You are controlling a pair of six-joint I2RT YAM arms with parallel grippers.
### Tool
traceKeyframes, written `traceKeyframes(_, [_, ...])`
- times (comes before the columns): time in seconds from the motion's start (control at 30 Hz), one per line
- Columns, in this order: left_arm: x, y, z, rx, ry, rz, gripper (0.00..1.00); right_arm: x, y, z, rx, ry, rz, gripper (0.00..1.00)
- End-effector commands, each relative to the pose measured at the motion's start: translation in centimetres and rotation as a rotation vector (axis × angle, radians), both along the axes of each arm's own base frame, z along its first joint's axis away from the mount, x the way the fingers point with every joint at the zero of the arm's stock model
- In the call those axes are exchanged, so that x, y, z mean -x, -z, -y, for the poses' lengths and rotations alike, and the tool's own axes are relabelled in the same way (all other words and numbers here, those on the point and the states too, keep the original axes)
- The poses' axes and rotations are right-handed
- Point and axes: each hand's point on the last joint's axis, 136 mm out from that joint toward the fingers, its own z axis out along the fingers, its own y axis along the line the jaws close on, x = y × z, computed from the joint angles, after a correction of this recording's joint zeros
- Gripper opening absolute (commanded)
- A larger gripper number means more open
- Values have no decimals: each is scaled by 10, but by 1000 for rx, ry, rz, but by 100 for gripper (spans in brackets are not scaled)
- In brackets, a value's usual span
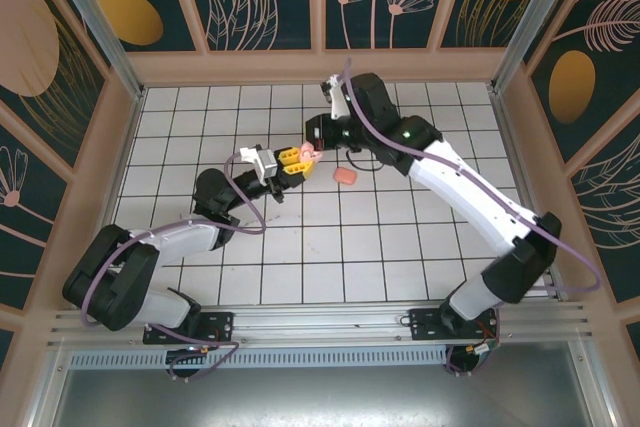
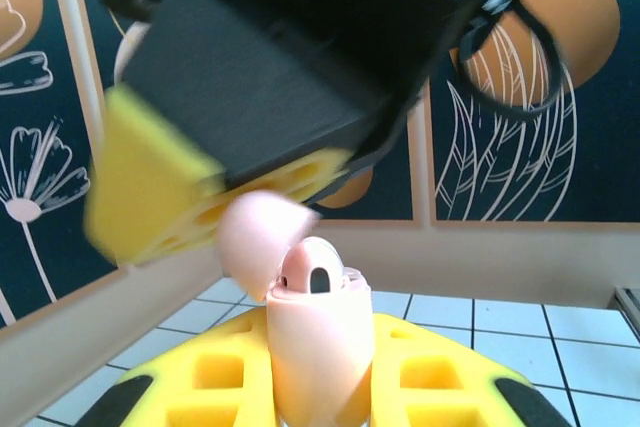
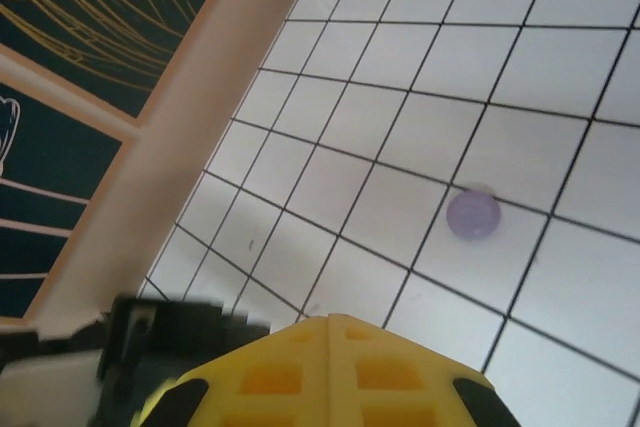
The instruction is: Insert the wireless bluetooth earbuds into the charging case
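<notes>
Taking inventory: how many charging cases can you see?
2: pale pink case open in the left jaws; coral case on the tiles beside it. More may be hidden.

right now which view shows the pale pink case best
Left wrist: the pale pink case stands close and upright in the left gripper, lid open. Top external shows it as a small pink spot at that gripper's tip.

The pale pink case (image 1: pixel 308 153) is hemmed in above the middle of the bench (image 1: pixel 340 247). The left end effector (image 1: pixel 294 160) clamps it from the left, and the right end effector (image 1: pixel 313 144), fingers closed, crowds its open top from the far right. A coral-pink case (image 1: pixel 344 177) lies on the tiles just right of it, while open tiles stretch nearer, farther and far left of it.
</notes>
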Motion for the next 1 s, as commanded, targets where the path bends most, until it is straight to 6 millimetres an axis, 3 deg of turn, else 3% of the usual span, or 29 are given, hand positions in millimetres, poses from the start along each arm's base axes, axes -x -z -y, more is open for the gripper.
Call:
traceKeyframes(0.0, [-8, -27, 0, 67, -16, 30, 0, 33, 14, 27, 12, 28, -62, 1])
traceKeyframes(0.17, [-16, -11, 1, 87, -7, -115, 0, -3, 12, 101, -77, 387, 7, 11])
traceKeyframes(0.27, [-35, 23, 8, 71, -9, -356, 0, -12, 40, 128, -90, 481, -28, 18])
traceKeyframes(0.33, [-50, 58, 13, 61, -30, -570, 0, -14, 66, 139, -53, 523, -53, 21])
traceKeyframes(0.43, [-64, 108, 17, 36, -72, -815, 0, -14, 94, 149, 6, 565, -74, 26])
traceKeyframes(0.57, [-75, 153, 12, 15, -168, -978, 0, -15, 108, 157, 41, 589, -82, 30])
traceKeyframes(0.77, [-88, 218, 16, -107, -258, -1184, 0, -19, 104, 163, 60, 601, -68, 35])
traceKeyframes(0.97, [-94, 254, 16, -170, -308, -1277, 11, -19, 99, 162, 70, 587, -61, 35])
